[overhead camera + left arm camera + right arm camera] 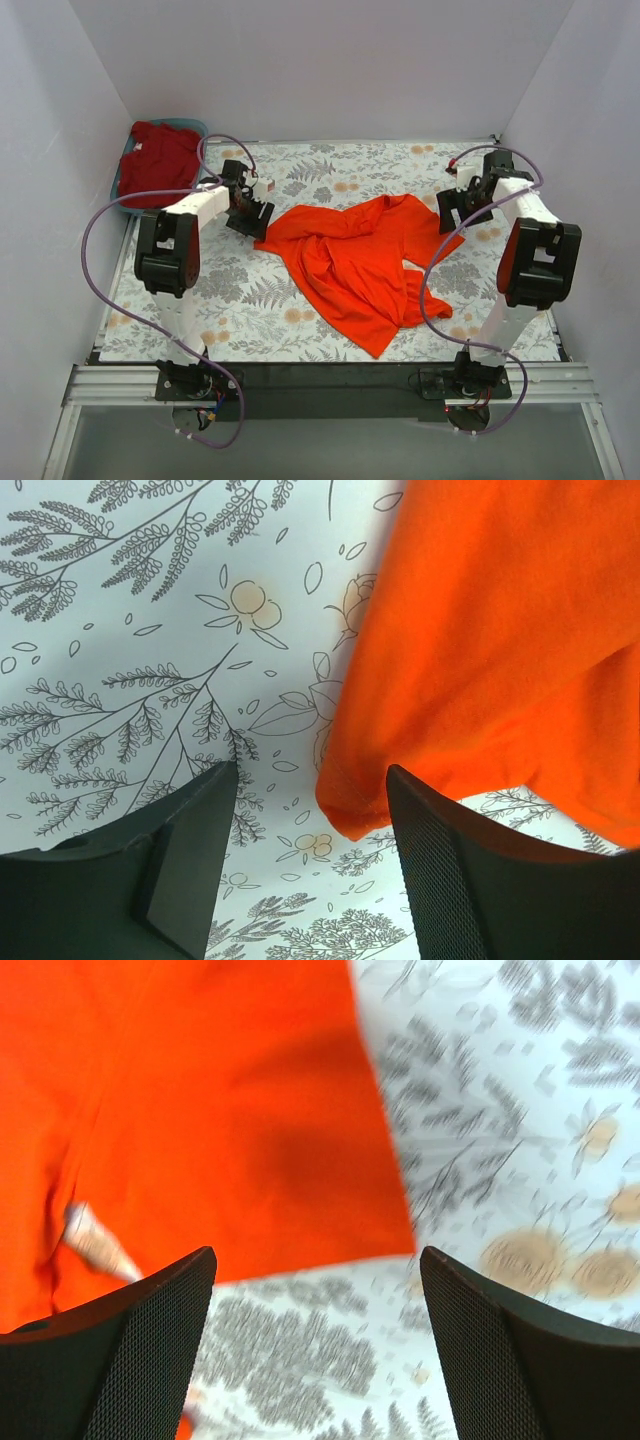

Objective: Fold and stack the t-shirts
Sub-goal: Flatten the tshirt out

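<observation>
The bright orange-red t-shirt (pixel 360 265) lies crumpled in the middle of the floral table. My left gripper (pixel 252 212) is at its left corner. In the left wrist view the gripper (pixel 312 770) is open, and the shirt's hemmed corner (pixel 355 810) sits between the fingers, close to the right one, not pinched. My right gripper (pixel 455 205) is at the shirt's right edge. In the blurred right wrist view the gripper (pixel 318 1255) is wide open over bare tablecloth, with the shirt's hem (pixel 250 1140) just beyond it. The crimson t-shirt (pixel 158 165) is bunched in the bin.
A blue plastic bin (pixel 195 125) stands at the back left corner, against the left wall. White walls close in the table on three sides. The floral tablecloth (pixel 250 300) shows in front of and behind the orange-red shirt. A white patch of tablecloth shows between that shirt's folds.
</observation>
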You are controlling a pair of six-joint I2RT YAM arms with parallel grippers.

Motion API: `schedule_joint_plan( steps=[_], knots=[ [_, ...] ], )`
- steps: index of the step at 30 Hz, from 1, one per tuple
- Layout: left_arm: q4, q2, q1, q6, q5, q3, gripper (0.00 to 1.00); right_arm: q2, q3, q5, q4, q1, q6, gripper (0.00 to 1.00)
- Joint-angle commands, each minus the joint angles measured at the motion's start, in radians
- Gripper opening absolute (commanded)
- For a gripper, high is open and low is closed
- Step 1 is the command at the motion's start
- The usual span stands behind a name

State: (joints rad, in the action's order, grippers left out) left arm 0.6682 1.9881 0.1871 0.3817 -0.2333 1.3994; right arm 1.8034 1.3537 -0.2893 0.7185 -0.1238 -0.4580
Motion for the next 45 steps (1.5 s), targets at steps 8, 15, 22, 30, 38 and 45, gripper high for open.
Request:
schedule_joint_plan(
  steps=[8,15,22,30,38,45],
  knots=[
    [0.051,0.009,-0.001,0.016,-0.029,0.056,0.64,0.208,0.171,0.004,-0.014,0.001,0.041,0.89],
    [0.060,0.037,0.000,0.005,-0.029,0.052,0.59,0.218,0.101,0.015,-0.025,0.012,-0.019,0.79],
    [0.056,0.081,0.000,0.026,-0.037,0.070,0.24,0.237,0.059,0.041,-0.031,0.021,-0.053,0.33],
    [0.033,0.146,-0.026,0.069,-0.037,0.208,0.00,0.198,0.258,0.053,-0.019,0.003,-0.062,0.01],
    [0.013,0.176,-0.097,0.134,-0.052,0.325,0.00,0.175,0.392,0.101,-0.004,-0.037,-0.110,0.01],
    [0.028,0.054,-0.098,0.083,-0.066,0.117,0.00,0.172,0.306,0.096,-0.001,-0.036,-0.136,0.01]
  ],
)
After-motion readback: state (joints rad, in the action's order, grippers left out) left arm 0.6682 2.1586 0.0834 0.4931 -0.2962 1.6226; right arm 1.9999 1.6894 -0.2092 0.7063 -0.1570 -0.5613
